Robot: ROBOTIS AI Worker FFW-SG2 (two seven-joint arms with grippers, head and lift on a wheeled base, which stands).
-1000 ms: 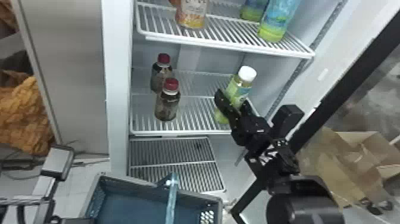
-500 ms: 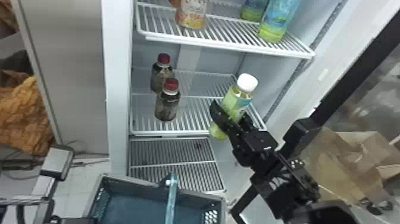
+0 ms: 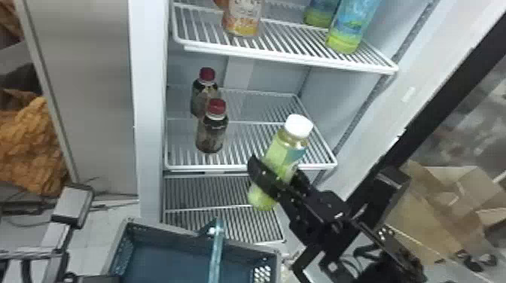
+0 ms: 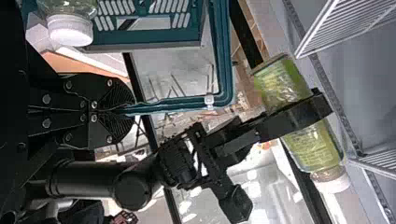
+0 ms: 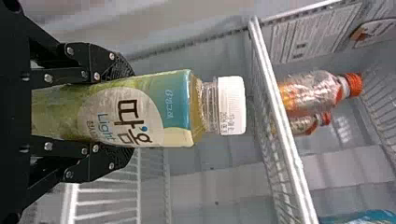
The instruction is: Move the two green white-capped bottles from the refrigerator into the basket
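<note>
Our right gripper clasps one green bottle off the middle shelf's front edge; our left gripper clamps the handle of the basket. The other bottle seems in already, so we should lower this one in

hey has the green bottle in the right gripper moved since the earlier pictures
Yes. In the head view, the green bottle has come outward, its base now beyond the middle shelf's front edge, nearer the basket.
</note>
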